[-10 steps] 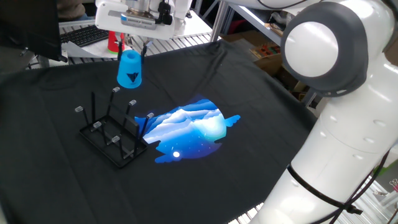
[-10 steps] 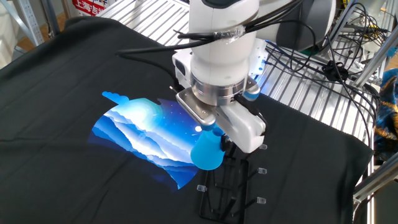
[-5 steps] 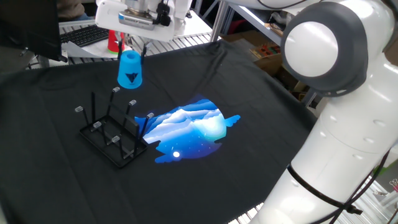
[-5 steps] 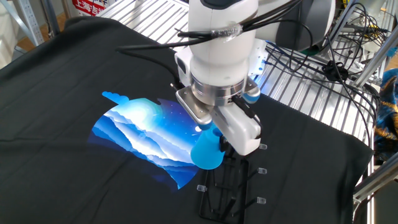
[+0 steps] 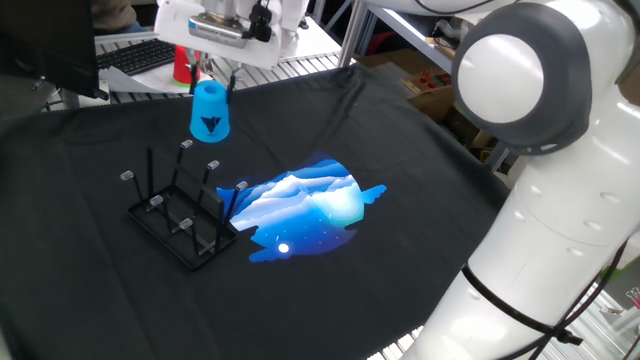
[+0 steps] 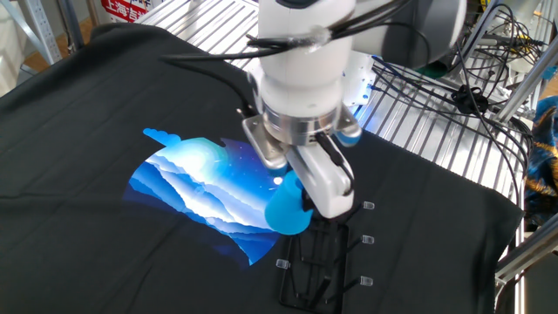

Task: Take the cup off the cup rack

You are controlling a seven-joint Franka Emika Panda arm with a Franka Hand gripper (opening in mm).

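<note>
The bright blue cup [image 5: 210, 112] with a dark triangular mark hangs upside down in my gripper [image 5: 213, 84], lifted above and behind the black wire cup rack [image 5: 182, 210]. The gripper is shut on the cup's upper end. In the other fixed view the cup [image 6: 289, 209] shows its smooth side below the gripper body, over the rack [image 6: 324, 253]. The rack's grey-capped pegs stand free of the cup.
A black cloth covers the table, with a blue-and-white printed patch [image 5: 303, 207] beside the rack. A red cup [image 5: 181, 66] stands behind the gripper. A metal grid surface [image 6: 436, 122] and cables lie beyond the cloth. My arm's large white body [image 5: 540, 180] fills the right side.
The gripper has turned a little about its wrist. The rack has not moved.
</note>
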